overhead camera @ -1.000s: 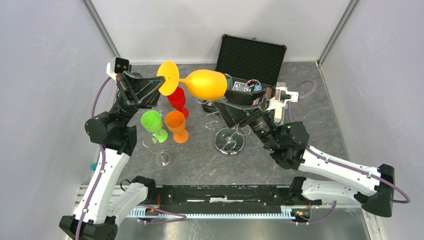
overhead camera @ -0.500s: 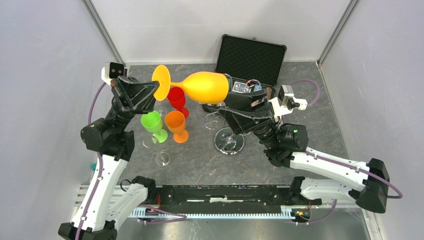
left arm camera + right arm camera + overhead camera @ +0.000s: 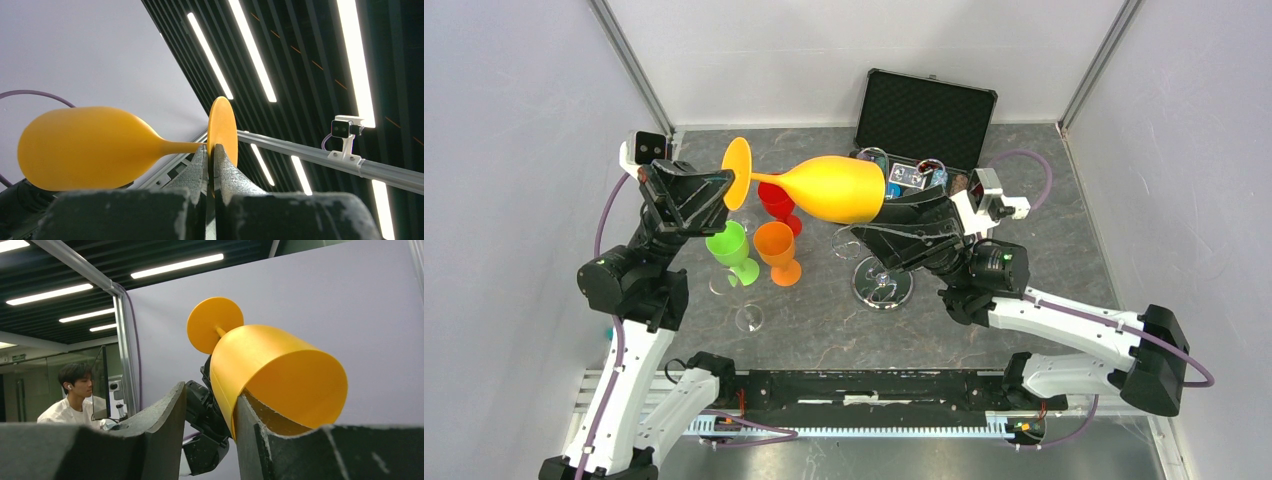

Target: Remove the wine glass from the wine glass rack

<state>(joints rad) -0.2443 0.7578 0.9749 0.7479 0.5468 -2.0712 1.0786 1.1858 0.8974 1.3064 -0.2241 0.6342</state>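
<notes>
Wine glass [image 3: 829,190], the yellow one, is off the wine glass rack [image 3: 882,283] and lies on its side in the air above the far half of the counter [image 3: 824,335], foot to the left and open bowl to the right.

At its left end my left gripper [image 3: 211,150] is clenched on the edge of the round foot, the disc standing on edge between the two fingers.

Below the stem, three more glasses stand upright in a close cluster left of the counter's middle: a green glass [image 3: 729,245], an orange glass [image 3: 776,250] just beside it, and a red glass [image 3: 776,200] behind them.

At the bowl's mouth, my right gripper [image 3: 212,397] straddles the rim, one finger inside the bowl against its wall and the other outside. A gap shows between that outer finger and the bowl, so the gripper is not clamped on it.

Under that gripper the rack stands near the counter's middle. A black case [image 3: 927,110] sits open at the far edge, right of centre.
</notes>
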